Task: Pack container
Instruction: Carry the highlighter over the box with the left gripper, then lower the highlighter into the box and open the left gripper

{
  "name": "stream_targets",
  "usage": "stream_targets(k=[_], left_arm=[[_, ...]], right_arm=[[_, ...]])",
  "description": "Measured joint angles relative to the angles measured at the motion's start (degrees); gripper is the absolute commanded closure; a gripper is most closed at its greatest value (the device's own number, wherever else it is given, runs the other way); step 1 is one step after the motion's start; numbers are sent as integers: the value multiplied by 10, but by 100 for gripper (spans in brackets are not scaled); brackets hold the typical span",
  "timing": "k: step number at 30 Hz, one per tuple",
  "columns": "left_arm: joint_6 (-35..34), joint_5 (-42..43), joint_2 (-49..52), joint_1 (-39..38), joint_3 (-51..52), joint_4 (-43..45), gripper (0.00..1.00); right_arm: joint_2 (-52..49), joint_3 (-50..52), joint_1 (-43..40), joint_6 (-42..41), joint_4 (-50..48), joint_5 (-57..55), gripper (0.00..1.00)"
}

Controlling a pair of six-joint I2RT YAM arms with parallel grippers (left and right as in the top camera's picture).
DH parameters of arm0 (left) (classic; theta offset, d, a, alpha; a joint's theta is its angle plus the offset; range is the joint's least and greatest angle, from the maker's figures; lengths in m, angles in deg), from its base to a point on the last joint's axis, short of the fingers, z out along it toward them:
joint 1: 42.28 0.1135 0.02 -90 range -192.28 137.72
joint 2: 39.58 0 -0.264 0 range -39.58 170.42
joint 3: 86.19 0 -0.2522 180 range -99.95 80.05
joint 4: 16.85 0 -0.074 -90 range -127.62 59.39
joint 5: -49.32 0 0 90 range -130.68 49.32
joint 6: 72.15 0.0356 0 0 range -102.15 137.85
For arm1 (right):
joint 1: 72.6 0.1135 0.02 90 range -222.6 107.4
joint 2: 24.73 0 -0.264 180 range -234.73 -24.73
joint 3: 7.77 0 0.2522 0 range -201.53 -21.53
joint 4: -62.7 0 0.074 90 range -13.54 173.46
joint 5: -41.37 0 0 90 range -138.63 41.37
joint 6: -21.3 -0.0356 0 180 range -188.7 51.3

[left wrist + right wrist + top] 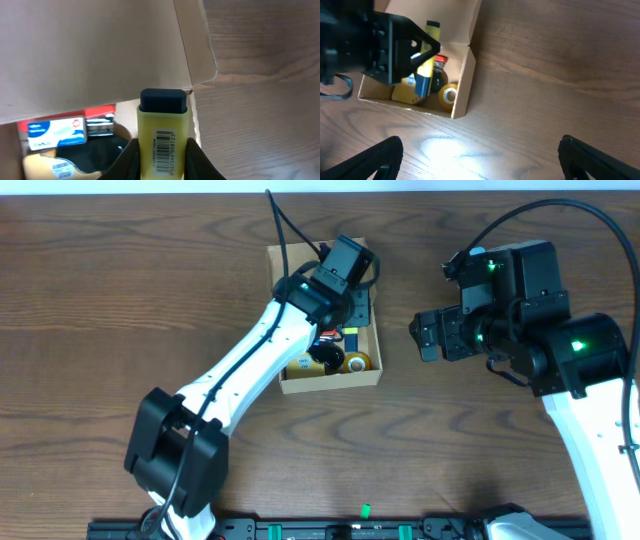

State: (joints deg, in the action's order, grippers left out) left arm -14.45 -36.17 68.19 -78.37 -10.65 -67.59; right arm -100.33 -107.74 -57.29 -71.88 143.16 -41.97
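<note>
Container: tan box [290,262] just 12 o'clock of table centre, flap up on its 12 o'clock side. I see it open and part filled.

Left gripper: left gripper [162,156] is closed narrow on a yellow marker [162,125], a finger on either side of the barrel and the dark cap pointing away from the wrist. In the overhead view it hangs over the box's 1 o'clock corner.

Marker position: from the right wrist view its lower end shows against the packed things. I cannot tell whether it touches the bottom.

Right gripper: right gripper [425,335] is spread wide and holds nothing. It sits at 3 o'clock of the box, near it but apart.

Already in: a yellow roll [357,362] in the 5 o'clock corner, a blue-and-white packet [55,132], a black item [90,152], and something red that I cannot make out.

Progress: well along, by my read. Several items are packed and this marker is on its way in.

Left to do: release the marker, pull my left arm clear, then fold the flap down. I see no loose items on the table, so this may be the last one.
</note>
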Motion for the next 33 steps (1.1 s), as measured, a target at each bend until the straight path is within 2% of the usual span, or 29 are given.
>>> stream_targets(k=[13, 26, 33], left_arm=[[-64, 0, 33, -24, 0, 16, 94], [-91, -7, 34, -47, 0, 12, 94], [-99, -12, 34, -47, 0, 12, 91]], right_arm=[[0, 0, 0, 0, 0, 0, 1], [0, 0, 0, 0, 0, 0, 1], [0, 0, 0, 0, 0, 0, 1]])
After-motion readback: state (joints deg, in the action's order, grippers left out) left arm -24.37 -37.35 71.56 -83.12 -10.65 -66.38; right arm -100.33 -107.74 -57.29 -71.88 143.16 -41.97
